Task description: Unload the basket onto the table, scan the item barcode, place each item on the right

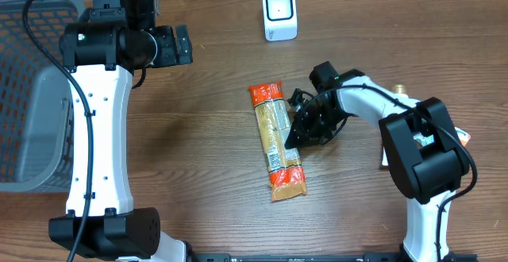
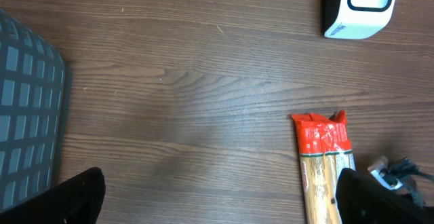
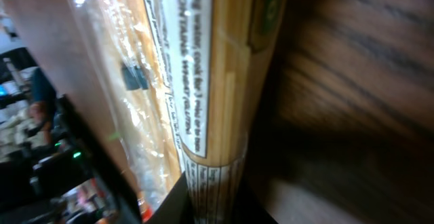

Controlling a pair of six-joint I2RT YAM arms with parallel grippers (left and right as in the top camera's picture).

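Spaghetti packet [image 1: 277,141]: flat on wooden surface [image 1: 198,151], orange at both ends, lengthwise below white barcode scanner [image 1: 279,13], well apart from it. Right claw [image 1: 295,132]: arm bent low, reaching leftward, wrist tipped down at packet's right edge, clenched on its mid-length; label text close between fingers in wrist view. Left claw [image 1: 181,46]: arm upright, raised near grey basket [image 1: 32,95], released, spread wide.

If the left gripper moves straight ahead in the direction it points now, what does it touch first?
Probably the bare wooden table, between the basket and the spaghetti pack: the open left gripper frames only wood. Depth is unclear.
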